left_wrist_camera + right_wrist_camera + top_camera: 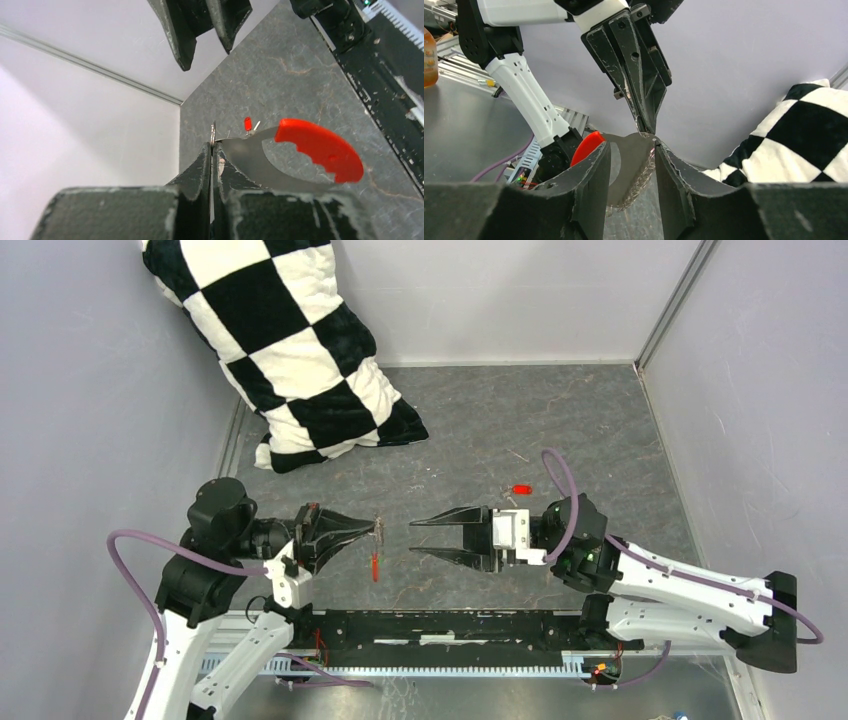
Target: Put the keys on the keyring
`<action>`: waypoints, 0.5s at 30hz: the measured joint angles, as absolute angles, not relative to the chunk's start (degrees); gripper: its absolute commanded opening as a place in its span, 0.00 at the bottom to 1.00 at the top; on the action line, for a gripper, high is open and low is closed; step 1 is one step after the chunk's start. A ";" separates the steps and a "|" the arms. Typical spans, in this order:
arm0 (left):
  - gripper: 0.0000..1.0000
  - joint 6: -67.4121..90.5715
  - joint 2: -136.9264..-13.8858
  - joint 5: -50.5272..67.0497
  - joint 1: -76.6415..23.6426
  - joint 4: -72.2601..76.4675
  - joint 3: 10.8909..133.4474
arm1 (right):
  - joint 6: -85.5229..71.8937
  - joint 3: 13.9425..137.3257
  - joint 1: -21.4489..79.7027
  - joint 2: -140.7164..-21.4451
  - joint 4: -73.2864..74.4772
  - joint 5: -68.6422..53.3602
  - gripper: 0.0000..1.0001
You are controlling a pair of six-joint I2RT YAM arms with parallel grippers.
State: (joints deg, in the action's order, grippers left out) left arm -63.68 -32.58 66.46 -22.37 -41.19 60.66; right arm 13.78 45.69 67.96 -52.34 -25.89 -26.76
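left gripper pinching keyring at tips (red tag dangling); right gripper spread, red key beside its wrist.

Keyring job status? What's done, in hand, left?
Done: the left gripper is shut on the keyring, with the red tag dangling. In hand: the right gripper is open and empty, facing the ring. To do: the red-headed key lies on the table, not threaded. I can't make out the silver key.
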 measured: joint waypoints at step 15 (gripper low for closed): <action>0.02 -76.36 -34.37 66.11 -22.37 -48.58 60.71 | 15.86 45.67 67.96 -53.89 -24.56 -23.40 0.40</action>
State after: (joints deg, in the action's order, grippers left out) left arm -76.36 -34.37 66.11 -22.37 -48.58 60.71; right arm 15.86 45.67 67.96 -53.89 -24.56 -23.40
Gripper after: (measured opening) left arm 0.037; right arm 0.376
